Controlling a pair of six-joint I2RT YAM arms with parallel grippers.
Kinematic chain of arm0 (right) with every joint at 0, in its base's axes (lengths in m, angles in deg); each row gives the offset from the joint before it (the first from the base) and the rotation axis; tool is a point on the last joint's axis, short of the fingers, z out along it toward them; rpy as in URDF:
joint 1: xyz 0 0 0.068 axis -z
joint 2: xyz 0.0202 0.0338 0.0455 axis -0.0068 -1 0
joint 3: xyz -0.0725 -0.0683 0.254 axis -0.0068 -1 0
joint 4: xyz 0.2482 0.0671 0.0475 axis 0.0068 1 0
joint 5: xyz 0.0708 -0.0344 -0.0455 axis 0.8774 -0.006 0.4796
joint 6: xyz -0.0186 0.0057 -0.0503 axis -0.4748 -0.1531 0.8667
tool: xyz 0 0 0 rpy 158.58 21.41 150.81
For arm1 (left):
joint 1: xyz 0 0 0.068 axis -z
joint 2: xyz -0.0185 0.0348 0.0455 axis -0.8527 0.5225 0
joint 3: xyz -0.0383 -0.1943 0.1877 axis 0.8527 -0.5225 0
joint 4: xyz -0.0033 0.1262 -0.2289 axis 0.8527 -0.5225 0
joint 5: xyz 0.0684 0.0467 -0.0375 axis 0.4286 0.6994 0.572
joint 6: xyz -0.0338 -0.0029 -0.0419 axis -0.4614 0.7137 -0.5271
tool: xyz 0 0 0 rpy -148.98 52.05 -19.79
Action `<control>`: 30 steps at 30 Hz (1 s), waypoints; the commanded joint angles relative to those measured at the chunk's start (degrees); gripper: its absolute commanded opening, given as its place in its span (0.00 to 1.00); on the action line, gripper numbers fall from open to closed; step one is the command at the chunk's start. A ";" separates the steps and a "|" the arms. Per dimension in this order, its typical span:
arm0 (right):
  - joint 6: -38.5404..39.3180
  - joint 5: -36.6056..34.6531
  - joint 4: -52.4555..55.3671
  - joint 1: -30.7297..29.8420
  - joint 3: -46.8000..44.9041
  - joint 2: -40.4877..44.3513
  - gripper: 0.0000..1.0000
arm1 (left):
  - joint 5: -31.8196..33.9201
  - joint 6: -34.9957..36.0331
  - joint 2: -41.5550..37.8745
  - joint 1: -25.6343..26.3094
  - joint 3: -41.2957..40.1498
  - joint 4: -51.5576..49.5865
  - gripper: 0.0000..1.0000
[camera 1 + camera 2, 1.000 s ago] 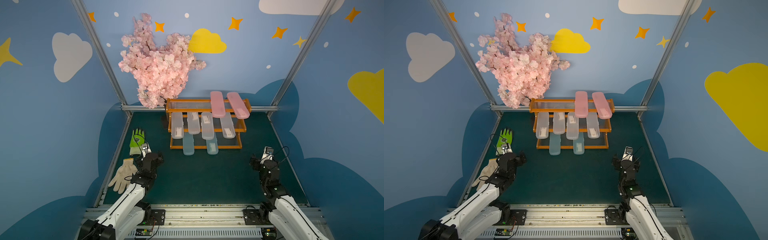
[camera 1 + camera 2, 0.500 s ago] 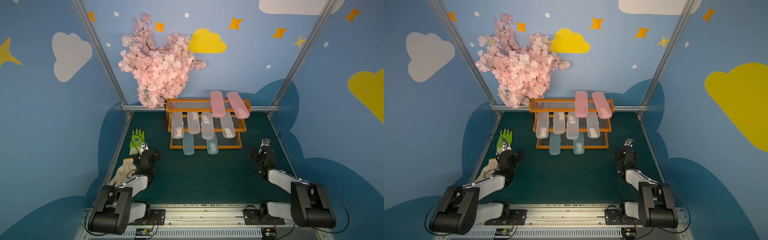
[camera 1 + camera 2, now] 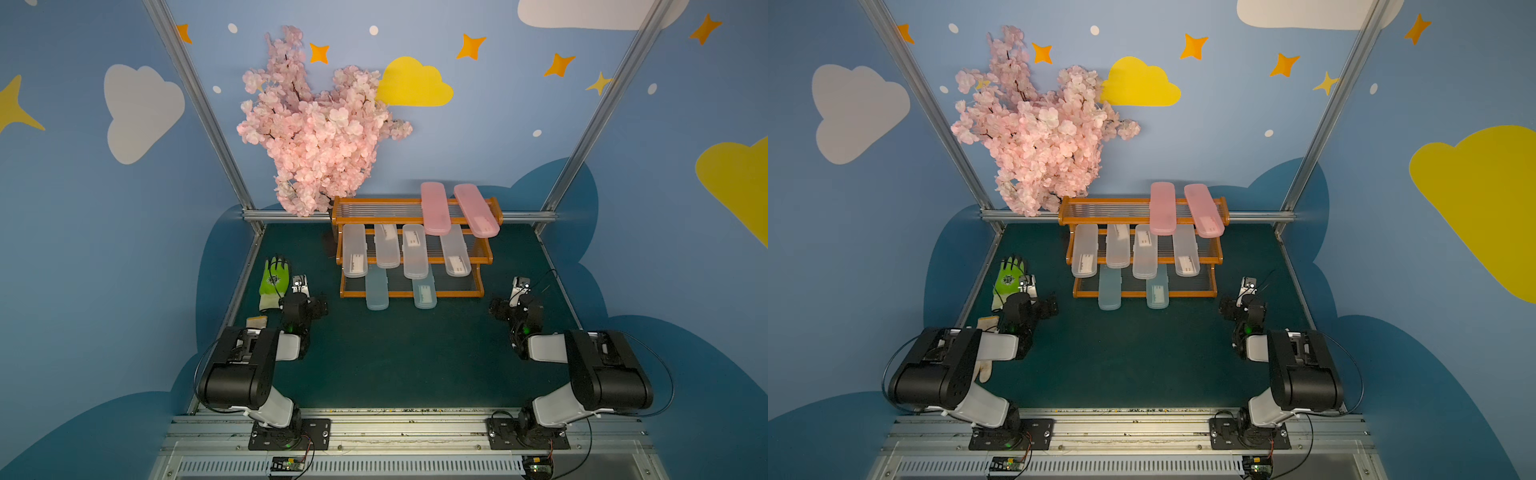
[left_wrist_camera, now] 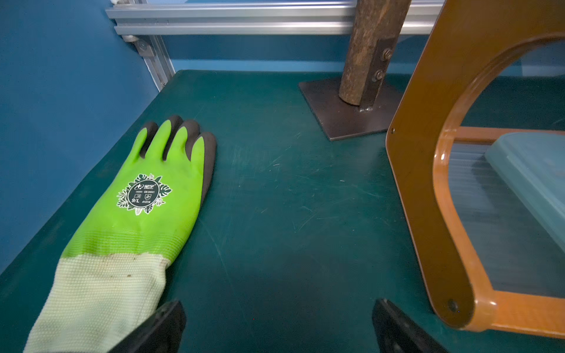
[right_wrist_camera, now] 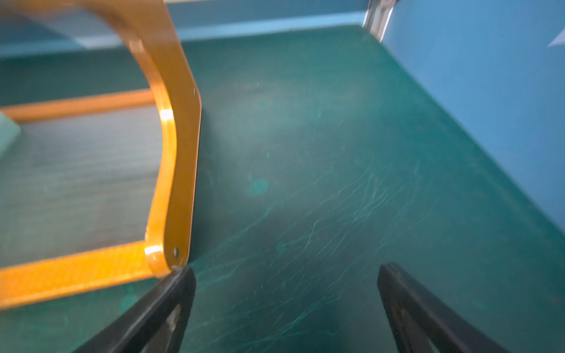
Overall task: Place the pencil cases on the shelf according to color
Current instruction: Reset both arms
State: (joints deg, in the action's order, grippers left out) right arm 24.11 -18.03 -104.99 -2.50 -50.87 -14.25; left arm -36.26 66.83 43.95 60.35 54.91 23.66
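Observation:
In both top views the orange-brown shelf [image 3: 411, 294] [image 3: 1144, 293] stands at the back of the green mat. Two pink pencil cases [image 3: 435, 208] lie on its top tier. Several clear-whitish ones [image 3: 414, 257] lie on the middle tier and two pale blue ones [image 3: 376, 291] on the bottom tier. My left gripper [image 3: 316, 309] [image 4: 278, 324] is open and empty, low over the mat beside the shelf's left end [image 4: 412, 183]. My right gripper [image 3: 496, 309] [image 5: 286, 293] is also open and empty, with one finger next to the shelf's right front foot [image 5: 180, 122].
A green glove [image 3: 274, 282] [image 4: 146, 198] lies on the mat by the left wall, close to my left gripper. A beige glove [image 3: 984, 365] is partly under the left arm. The pink blossom tree [image 3: 316, 133] has its trunk and base plate [image 4: 351, 107] behind the shelf's left end.
Both arms have bent up at the elbow, and the grippers have come down and now sit low over the mat. Their jaws stayed open. The cases on the shelf have not moved.

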 commanded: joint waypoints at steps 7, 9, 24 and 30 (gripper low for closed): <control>2.07 1.15 9.83 -0.70 4.88 4.46 0.98 | -1.67 0.92 -0.79 -0.33 0.53 1.90 1.00; 2.47 1.23 10.80 -0.75 5.34 4.65 0.99 | -1.65 0.87 -0.82 -0.32 0.59 1.91 1.00; 2.89 1.52 11.29 -1.10 5.70 4.31 0.99 | -1.67 0.85 -0.64 -0.35 0.67 1.74 1.00; 2.90 1.58 11.28 -1.07 5.55 4.46 0.99 | -1.82 0.83 -0.59 -0.35 0.61 1.78 1.00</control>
State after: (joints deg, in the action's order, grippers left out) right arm 26.33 -16.83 -94.17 -3.22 -46.11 -10.32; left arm -37.61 66.85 43.93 60.26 54.91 24.27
